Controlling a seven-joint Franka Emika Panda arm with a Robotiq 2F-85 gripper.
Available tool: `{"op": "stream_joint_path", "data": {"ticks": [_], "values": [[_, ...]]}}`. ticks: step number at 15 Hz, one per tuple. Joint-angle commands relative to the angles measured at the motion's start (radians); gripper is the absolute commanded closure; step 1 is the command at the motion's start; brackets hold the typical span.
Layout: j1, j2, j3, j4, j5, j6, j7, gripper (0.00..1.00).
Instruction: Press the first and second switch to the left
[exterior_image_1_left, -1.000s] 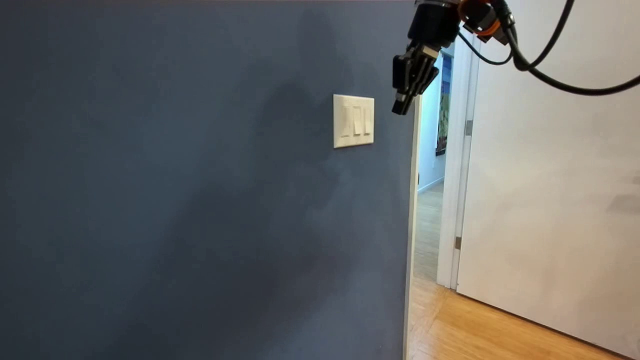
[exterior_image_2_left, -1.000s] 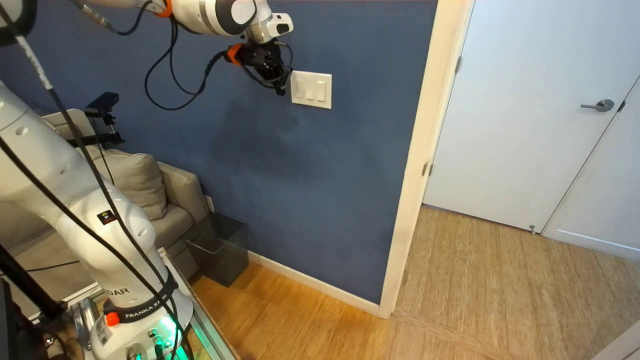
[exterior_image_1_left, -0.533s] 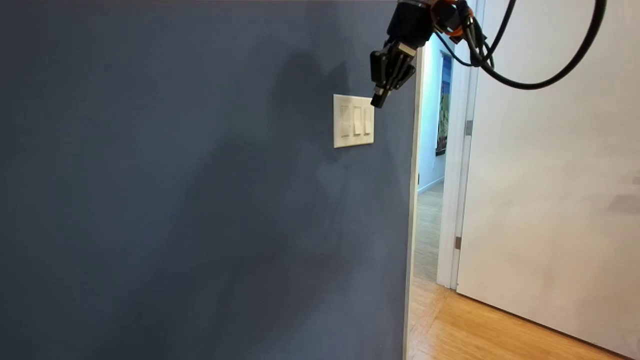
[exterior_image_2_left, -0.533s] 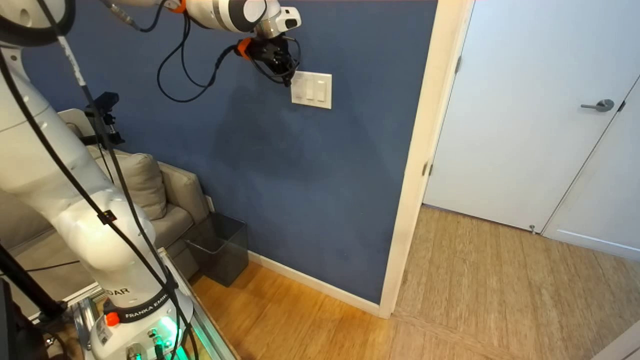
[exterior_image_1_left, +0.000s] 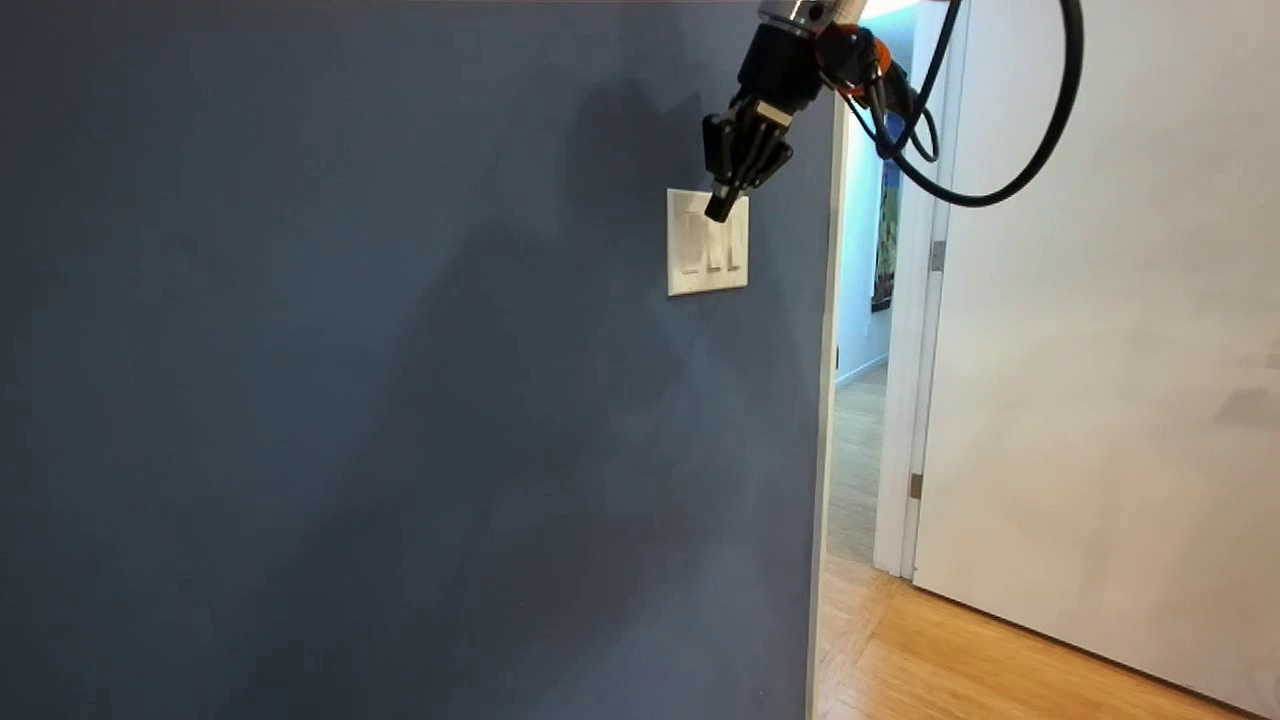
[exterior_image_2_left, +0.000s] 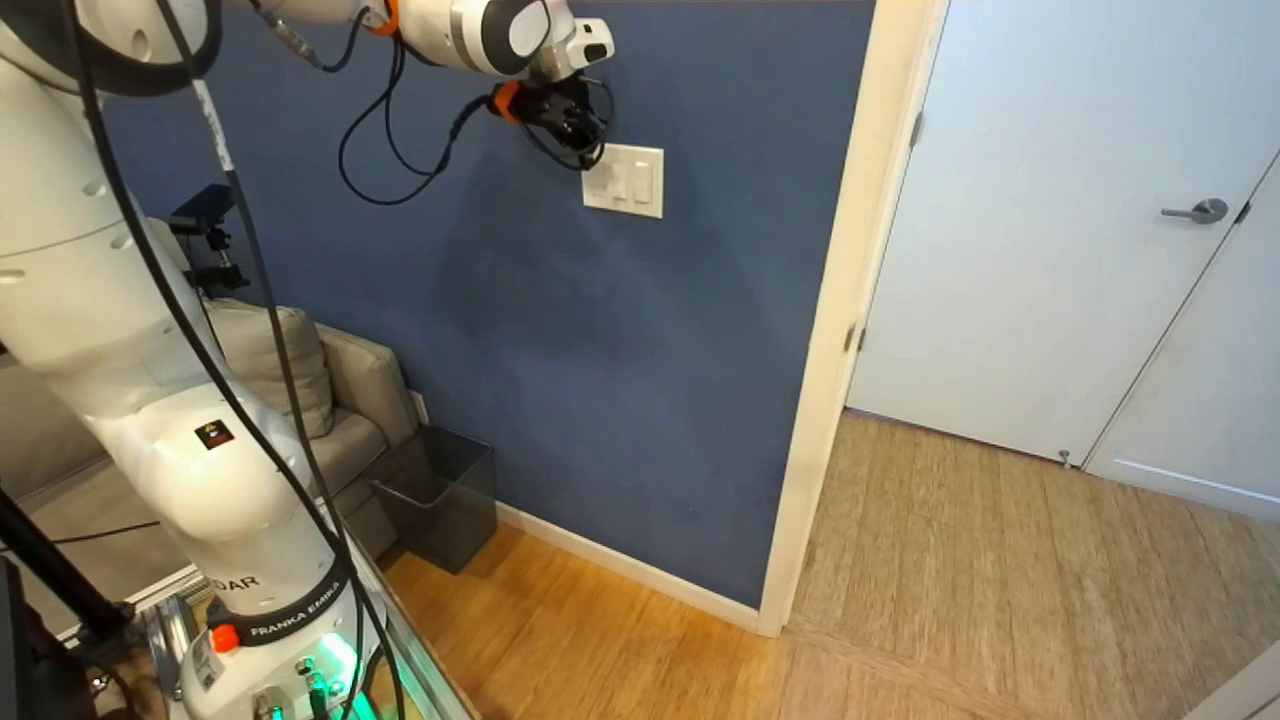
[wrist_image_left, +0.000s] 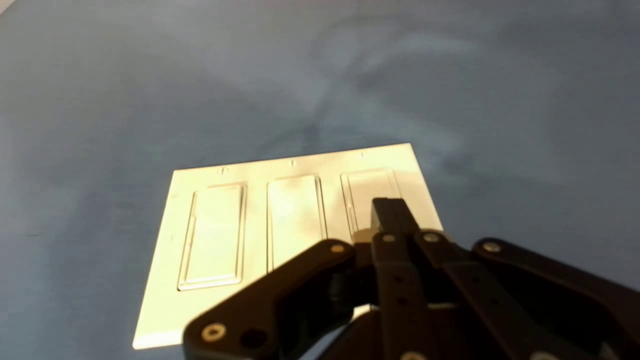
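Note:
The cream wall plate (exterior_image_1_left: 708, 284) holds three pale rocker switches side by side; it also shows in an exterior view (exterior_image_2_left: 625, 208) and in the wrist view (wrist_image_left: 155, 312). The left switch (exterior_image_1_left: 691, 248) and middle switch (exterior_image_1_left: 714, 248) are visible below my gripper's tip. My gripper (exterior_image_1_left: 718, 213) is shut and empty, pointing down at the plate's upper part. In an exterior view the gripper (exterior_image_2_left: 589, 162) covers the plate's upper left corner. In the wrist view, order reversed, the fingertips (wrist_image_left: 392, 201) overlap the rightmost switch (wrist_image_left: 370, 186), hiding its lower part. I cannot tell whether they touch.
The plate is on the dark blue wall (exterior_image_2_left: 620, 400). A door frame (exterior_image_2_left: 825, 330) stands to its right. Cables (exterior_image_2_left: 375, 200) hang in loops from the arm. A grey sofa (exterior_image_2_left: 365, 385) and a dark bin (exterior_image_2_left: 440, 500) stand below at the left.
My gripper has moved to the plate: leftward in an exterior view, rightward in another, with its tip now overlapping the plate in both. It has just shut.

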Motion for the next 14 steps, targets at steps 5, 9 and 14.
{"op": "stream_joint_path", "data": {"ticks": [5, 9, 14], "values": [[0.002, 0.058, 0.005, 0.053, 0.031, 0.015, 0.007, 1.00], [0.002, 0.060, 0.005, 0.051, 0.018, 0.040, 0.025, 1.00], [0.001, 0.061, 0.004, 0.046, 0.017, 0.060, 0.042, 1.00]]}}
